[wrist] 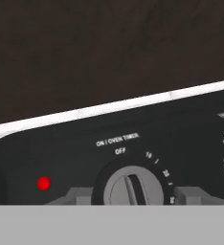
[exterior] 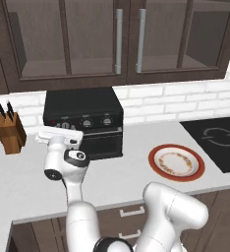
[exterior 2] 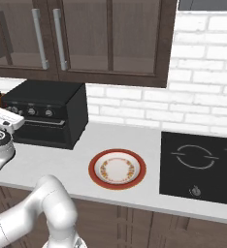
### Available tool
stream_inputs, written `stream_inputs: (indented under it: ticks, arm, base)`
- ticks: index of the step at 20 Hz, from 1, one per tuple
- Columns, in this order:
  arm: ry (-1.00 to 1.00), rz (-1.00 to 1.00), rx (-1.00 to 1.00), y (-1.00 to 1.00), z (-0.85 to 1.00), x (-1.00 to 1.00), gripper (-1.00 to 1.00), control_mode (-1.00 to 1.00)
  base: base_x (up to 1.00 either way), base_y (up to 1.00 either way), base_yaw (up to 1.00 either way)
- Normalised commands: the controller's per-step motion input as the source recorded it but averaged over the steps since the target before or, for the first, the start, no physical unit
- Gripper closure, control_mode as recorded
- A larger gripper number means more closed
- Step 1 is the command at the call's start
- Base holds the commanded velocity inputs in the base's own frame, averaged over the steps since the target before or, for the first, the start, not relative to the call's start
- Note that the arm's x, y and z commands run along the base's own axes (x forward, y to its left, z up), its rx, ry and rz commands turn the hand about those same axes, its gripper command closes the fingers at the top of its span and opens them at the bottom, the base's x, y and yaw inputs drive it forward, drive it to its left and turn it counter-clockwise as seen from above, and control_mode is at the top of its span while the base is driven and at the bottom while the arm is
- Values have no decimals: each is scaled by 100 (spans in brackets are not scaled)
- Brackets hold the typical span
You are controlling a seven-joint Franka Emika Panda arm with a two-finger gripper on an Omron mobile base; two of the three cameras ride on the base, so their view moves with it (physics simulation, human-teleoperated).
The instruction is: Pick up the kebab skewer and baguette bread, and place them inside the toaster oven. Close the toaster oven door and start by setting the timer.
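In the left base view, the white arm bends forward over the pale bench, its gripper [exterior: 58, 136] pressed up against the knob row of the boxy black toaster oven [exterior: 82, 106] at the bench's back edge. The oven's black glass-paned door [exterior: 101, 140] stands shut. A red-rimmed round plate [exterior: 176, 163] lies bare near the front edge.

In the right base view, the hand [exterior 2: 4, 120] meets the oven's [exterior 2: 52, 97] left front.

In the hand view, two grey fingertips [wrist: 190, 195] stand apart either side of a round silver timer knob [wrist: 132, 186], beside a red lamp [wrist: 44, 183].
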Motion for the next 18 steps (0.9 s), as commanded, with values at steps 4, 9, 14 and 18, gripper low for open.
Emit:
stream_inputs:
  ticks: [4,9,14,18]
  arm:
    - [0,-11,27,0,-12,29,100,-100]
    - [0,-9,28,0,-7,22,100,-100]
    - [0,-8,28,0,-20,1,100,-100]
    - [-3,-8,26,0,-34,0,100,-100]
  base:
    - [0,0,0]
    - [0,0,0]
    - [0,0,0]
    - [0,0,0]
